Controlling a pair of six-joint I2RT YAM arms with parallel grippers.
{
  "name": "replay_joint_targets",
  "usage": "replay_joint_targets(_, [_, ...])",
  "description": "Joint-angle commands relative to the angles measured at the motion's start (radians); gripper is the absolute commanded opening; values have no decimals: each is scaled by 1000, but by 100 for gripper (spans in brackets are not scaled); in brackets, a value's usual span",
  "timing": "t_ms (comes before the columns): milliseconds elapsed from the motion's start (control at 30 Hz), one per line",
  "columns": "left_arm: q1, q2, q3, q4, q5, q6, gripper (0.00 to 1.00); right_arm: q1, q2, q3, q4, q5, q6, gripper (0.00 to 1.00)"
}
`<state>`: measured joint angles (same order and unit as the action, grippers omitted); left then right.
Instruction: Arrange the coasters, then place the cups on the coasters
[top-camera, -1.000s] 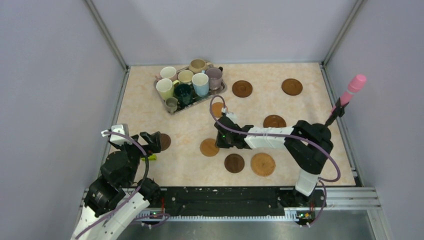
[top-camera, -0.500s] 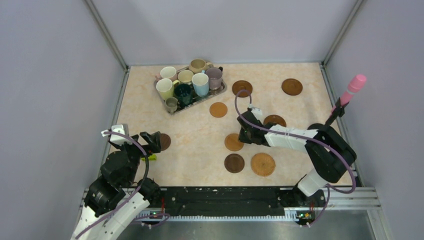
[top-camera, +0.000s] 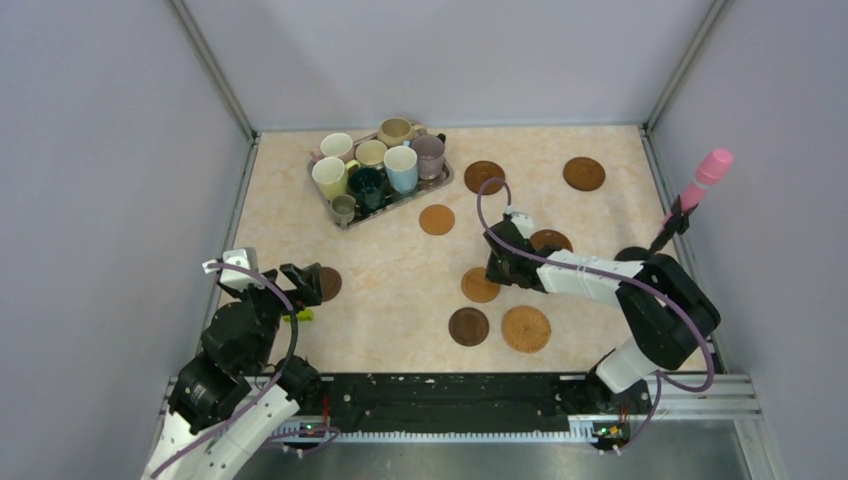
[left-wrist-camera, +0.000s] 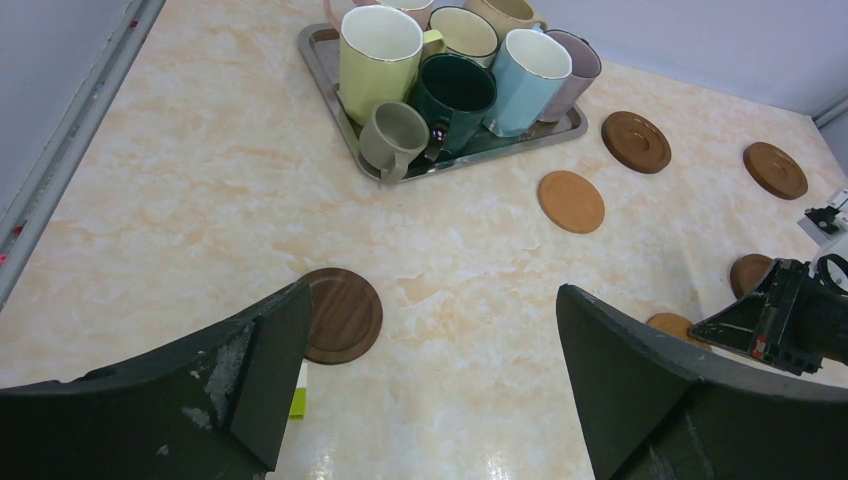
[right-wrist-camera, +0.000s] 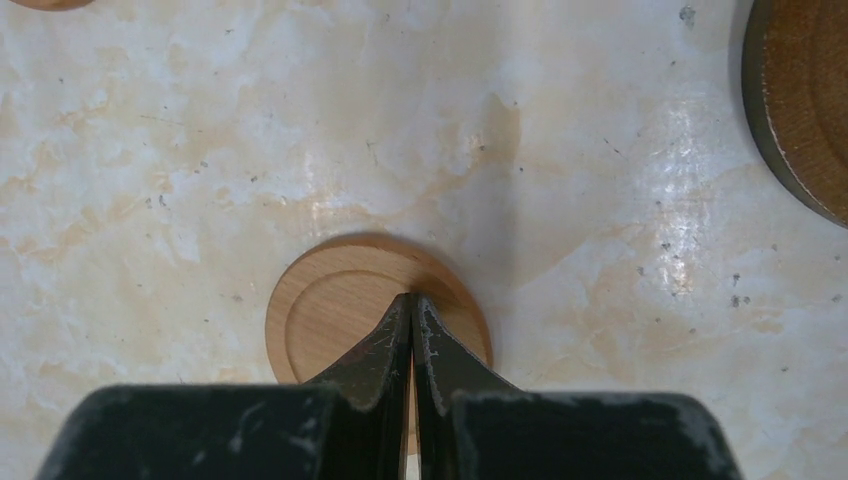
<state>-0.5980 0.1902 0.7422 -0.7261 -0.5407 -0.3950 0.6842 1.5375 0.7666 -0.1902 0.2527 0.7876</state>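
Several mugs (top-camera: 372, 165) stand crowded on the silver tray (top-camera: 441, 182) at the back left. Several coasters lie scattered on the table. My right gripper (top-camera: 491, 274) is shut, its tips (right-wrist-camera: 412, 298) pressed down on a light wood coaster (right-wrist-camera: 325, 322), the same coaster (top-camera: 479, 286) seen mid-table from above. A dark coaster and a larger tan one (top-camera: 526, 328) lie just in front of it. My left gripper (left-wrist-camera: 430, 292) hangs open and empty near the left edge, with a dark coaster (left-wrist-camera: 342, 314) beside its left finger.
A black base with a pink-tipped stick (top-camera: 712, 166) stands at the right wall. A small green-and-white block (left-wrist-camera: 298, 392) lies by my left finger. More coasters sit at the back (top-camera: 484, 177), (top-camera: 584, 173), near the tray (top-camera: 436, 219) and behind the right arm (top-camera: 549, 240).
My right gripper has slid to the right across the table, shut, taking the light wood coaster along with it. The left arm has not moved.
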Motion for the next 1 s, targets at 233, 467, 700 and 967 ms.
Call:
replay_joint_targets(233, [4,10,-4,26,-3,-5,97,-11,83,19,75,-57,2,0])
replay_joint_targets(467, [4,4,-6,27,-9,-10,97,-11,82,17,78,-63,-2,0])
replay_joint_targets(700, [4,15,-6,30,4,-4,96,-11,139,40,138,-119,15,0])
replay_joint_targets(967, [4,0,-6,27,-6,-7,96,-9,165,72,128,-124,13,0])
